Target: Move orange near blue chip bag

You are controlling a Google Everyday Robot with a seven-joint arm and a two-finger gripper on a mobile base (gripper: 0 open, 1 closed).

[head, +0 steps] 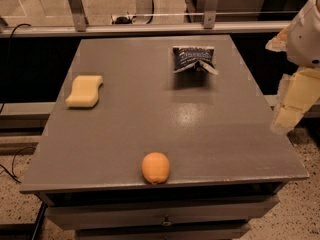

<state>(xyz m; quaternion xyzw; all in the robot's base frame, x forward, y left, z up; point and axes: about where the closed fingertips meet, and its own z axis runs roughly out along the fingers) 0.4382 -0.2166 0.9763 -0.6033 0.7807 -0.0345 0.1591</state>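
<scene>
At the table's [150, 114] near edge, orange [155, 168], well apart from blue chip bag [192, 59] toward the far right; beyond the right edge, gripper [294, 101] hanging clear, probably pre-reach; its grip fully open.

My end effector [294, 100] hangs off the right side of the table [210, 134], cut off by the right edge of my view. I cannot read the small lettering on the blue chip bag [192, 59], far right.
</scene>
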